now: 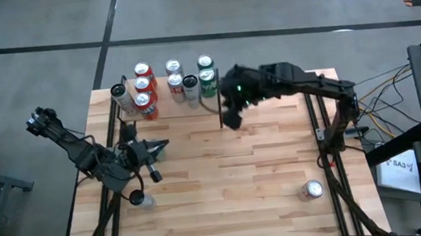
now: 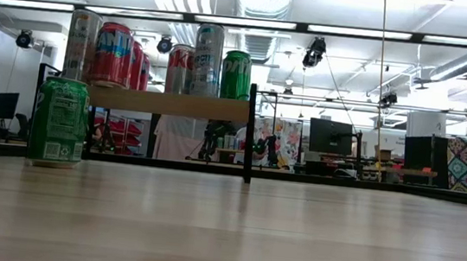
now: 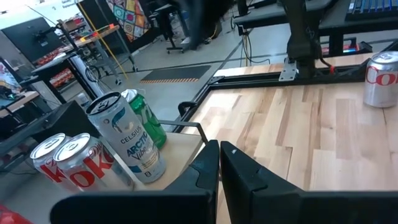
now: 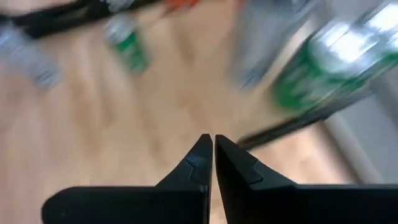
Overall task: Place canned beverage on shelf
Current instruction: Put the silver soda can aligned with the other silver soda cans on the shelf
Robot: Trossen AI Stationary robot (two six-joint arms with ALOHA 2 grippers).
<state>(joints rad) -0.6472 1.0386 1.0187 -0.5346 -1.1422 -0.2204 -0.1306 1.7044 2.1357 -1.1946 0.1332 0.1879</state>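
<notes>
The shelf (image 1: 166, 113) stands at the table's far edge, left of centre, with several red, silver and green cans upright on its board. Another green can (image 2: 59, 121) stands upright on the tabletop at the left, about midway back. A silver can (image 1: 312, 191) stands upright near the right front. My right gripper (image 1: 231, 121) hangs shut in the air just off the shelf's right end, holding nothing. My left gripper (image 1: 165, 144) is shut and empty above the table's left part, in front of the shelf. Its wrist view looks at a Celsius can (image 3: 127, 143) on the shelf.
Black frame rails (image 1: 326, 146) run along the table's left and right edges. The middle of the tabletop (image 1: 238, 177) is bare wood. Desks, monitors and cables stand beyond the table's right side.
</notes>
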